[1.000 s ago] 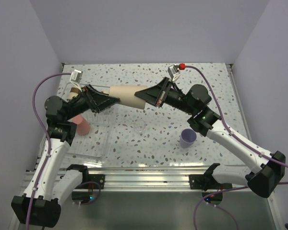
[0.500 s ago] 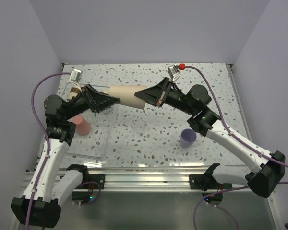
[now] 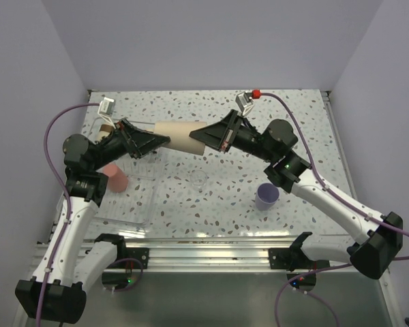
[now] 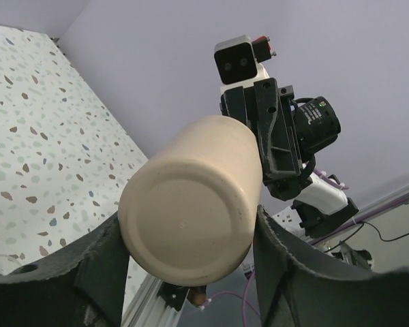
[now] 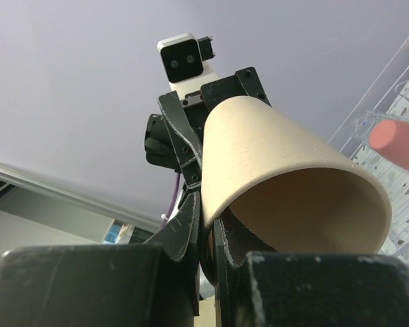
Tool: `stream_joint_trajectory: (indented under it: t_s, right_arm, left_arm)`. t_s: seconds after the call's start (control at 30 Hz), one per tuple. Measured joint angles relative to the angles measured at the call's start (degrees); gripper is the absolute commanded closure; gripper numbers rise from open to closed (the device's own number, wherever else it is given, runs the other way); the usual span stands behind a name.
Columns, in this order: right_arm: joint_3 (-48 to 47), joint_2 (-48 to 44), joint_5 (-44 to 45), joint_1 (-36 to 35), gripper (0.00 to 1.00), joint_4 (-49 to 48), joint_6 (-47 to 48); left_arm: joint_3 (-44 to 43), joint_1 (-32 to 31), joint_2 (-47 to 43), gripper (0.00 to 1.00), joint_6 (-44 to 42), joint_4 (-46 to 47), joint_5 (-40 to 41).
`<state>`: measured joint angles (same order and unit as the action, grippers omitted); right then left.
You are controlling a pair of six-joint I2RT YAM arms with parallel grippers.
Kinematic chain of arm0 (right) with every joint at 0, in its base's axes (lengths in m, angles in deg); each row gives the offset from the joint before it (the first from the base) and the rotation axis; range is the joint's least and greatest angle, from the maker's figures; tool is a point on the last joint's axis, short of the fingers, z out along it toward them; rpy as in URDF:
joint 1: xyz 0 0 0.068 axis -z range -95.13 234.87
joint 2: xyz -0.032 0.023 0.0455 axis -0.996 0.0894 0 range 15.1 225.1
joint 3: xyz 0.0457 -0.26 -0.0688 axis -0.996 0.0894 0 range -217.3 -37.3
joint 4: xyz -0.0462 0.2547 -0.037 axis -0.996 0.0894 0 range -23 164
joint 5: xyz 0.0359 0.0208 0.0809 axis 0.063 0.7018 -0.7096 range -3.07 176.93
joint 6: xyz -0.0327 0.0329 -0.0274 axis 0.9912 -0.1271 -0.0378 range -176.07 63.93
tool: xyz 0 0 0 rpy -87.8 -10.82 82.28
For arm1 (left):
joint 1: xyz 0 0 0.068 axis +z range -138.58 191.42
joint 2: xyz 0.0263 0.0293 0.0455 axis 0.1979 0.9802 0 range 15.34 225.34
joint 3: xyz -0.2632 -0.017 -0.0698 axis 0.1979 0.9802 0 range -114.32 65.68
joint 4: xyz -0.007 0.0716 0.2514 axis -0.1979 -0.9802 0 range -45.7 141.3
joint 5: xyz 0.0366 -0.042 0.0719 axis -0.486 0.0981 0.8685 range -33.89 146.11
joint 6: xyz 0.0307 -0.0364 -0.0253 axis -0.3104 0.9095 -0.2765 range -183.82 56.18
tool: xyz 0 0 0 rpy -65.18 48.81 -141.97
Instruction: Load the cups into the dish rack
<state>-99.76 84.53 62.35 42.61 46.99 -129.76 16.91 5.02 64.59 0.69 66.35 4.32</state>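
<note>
The tall beige cup hangs level in the air above the back of the speckled table, spanning the gap between the two arms. The left gripper clasps its closed base end, a finger pressed on each side, while the right gripper pinches the wall at its open rim. Below, the coral-red cup sits in the clear dish rack, and a clear cup and the lavender cup stand on the table to its right, outside the rack.
</note>
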Motion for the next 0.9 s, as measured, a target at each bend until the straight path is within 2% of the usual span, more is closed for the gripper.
stream_joint_trajectory:
  t_s: [0.03, 0.07, 0.13, 0.17, 0.2, 0.23, 0.27, 0.3, 0.4, 0.43, 0.57, 0.73, 0.9]
  right_arm:
    - [0.0, 0.0, -0.3, 0.2, 1.00, -0.1, 0.1]
    - [-0.2, 0.1, -0.5, 0.3, 1.00, -0.1, 0.2]
    - [-0.4, 0.3, -0.7, 0.3, 1.00, -0.1, 0.2]
    - [-0.5, 0.4, -0.7, 0.3, 1.00, 0.0, 0.2]
    - [-0.7, 0.5, -0.7, 0.3, 1.00, 0.3, 0.4]
    - [-1.1, 0.6, -0.7, 0.3, 0.91, 0.9, 0.7]
    - [-1.6, 0.7, -0.9, 0.4, 0.74, 1.7, 1.0]
    - [-2.3, 0.7, -0.8, 0.4, 0.38, 3.3, 1.9]
    - [-4.4, 1.1, -0.9, 0.0, 0.08, 10.7, 6.4]
    - [-5.5, 1.4, -0.8, -0.2, 0.02, 14.0, 8.0]
    - [-10.0, 1.4, 1.6, 0.4, 0.02, 27.6, 15.9]
    - [-15.9, 0.3, 10.6, 1.8, 0.02, 46.4, 26.1]
    - [-17.8, -1.4, 18.3, 2.2, 0.02, 59.1, 33.2]
  left_arm:
    - [0.0, 0.0, 0.0, 0.57, 0.3, 0.3, 0.0]
    - [-0.1, 0.0, 0.0, 0.69, 0.4, 0.3, 0.0]
    - [-0.1, 0.0, 0.0, 0.79, 0.4, 0.3, 0.1]
    - [-0.1, 0.0, 0.0, 0.90, 0.4, 0.3, 0.2]
    - [-0.1, 0.0, 0.0, 0.92, 0.3, 0.1, 0.4]
    - [-0.4, 0.0, 0.0, 0.94, 0.0, -0.6, 0.5]
    - [-0.8, 0.0, 0.0, 0.96, -0.7, -1.6, 0.6]
    - [-1.5, 0.0, 0.0, 0.97, -1.7, -3.0, 0.9]
    - [-4.4, -0.3, 0.2, 1.00, -5.8, -8.1, 2.3]
    - [-5.7, -0.3, 0.3, 1.00, -7.5, -10.9, 3.1]
    - [-10.5, -0.4, 0.7, 1.00, -15.9, -23.2, 7.3]
    - [-14.3, -0.4, 1.0, 1.00, -26.0, -38.9, 15.0]
    - [-17.6, -0.4, 1.6, 1.00, -36.2, -54.6, 27.8]
